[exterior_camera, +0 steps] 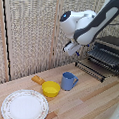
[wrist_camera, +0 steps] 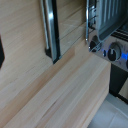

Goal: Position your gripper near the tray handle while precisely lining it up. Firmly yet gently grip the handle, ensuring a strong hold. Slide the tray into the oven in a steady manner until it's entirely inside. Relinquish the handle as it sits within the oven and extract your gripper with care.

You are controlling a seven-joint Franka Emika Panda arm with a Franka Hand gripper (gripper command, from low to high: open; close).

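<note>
Pincer [exterior_camera: 72, 48] hovers beside tray [exterior_camera: 106, 57], apart.

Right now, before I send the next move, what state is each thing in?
claw: hovering above the oven door, holding nothing; open
oven: door folded down, open
tray: partly pulled out of the oven
blue mug: upright on the table
yellow bowl: upright, looks empty
patterned plate: flat, empty
</note>
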